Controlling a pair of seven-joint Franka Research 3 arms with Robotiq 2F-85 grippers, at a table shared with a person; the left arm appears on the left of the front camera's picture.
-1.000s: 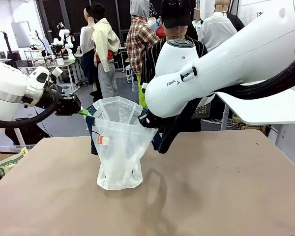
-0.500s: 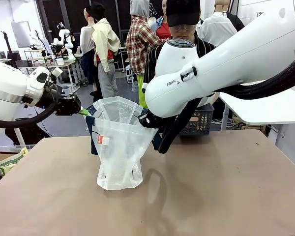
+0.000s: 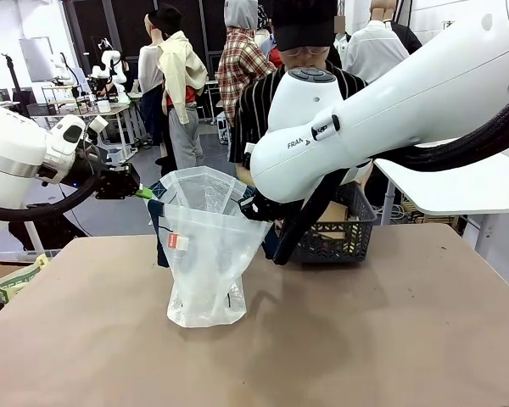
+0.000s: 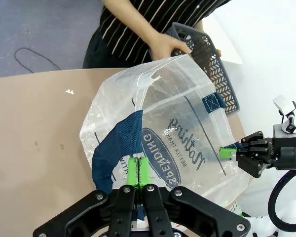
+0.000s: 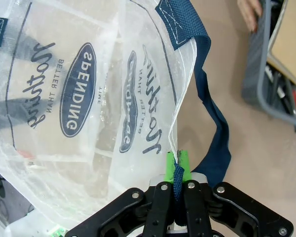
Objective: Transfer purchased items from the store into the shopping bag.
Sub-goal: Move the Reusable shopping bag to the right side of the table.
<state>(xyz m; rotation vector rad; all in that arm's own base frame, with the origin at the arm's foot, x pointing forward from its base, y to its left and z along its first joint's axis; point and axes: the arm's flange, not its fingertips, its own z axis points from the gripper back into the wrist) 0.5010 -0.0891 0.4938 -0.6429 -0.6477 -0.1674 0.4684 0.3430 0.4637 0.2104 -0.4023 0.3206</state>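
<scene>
The shopping bag (image 3: 205,254) stands on the table left of centre, its mouth held wide between my two grippers. My left gripper (image 3: 144,193) is shut on the bag's left rim by a navy handle (image 4: 116,145); its green pads (image 4: 133,173) pinch the plastic. My right gripper (image 3: 248,203) is shut on the opposite rim, seen close up as gripper (image 5: 176,165) beside the hanging navy strap (image 5: 214,143). The bag looks empty. Purchased items (image 5: 291,96) lie in a dark grey basket (image 3: 348,229), mostly hidden by its mesh wall.
A person in a striped top stands at the far edge, one hand (image 4: 167,47) on the basket's rim (image 4: 207,59), the basket resting right of the bag behind my right arm. The brown table (image 3: 390,339) is bare in front and to the right.
The person has brought the dark grey basket up onto the table's far side beside the bag. Both arms and the bag have stayed where they were.
</scene>
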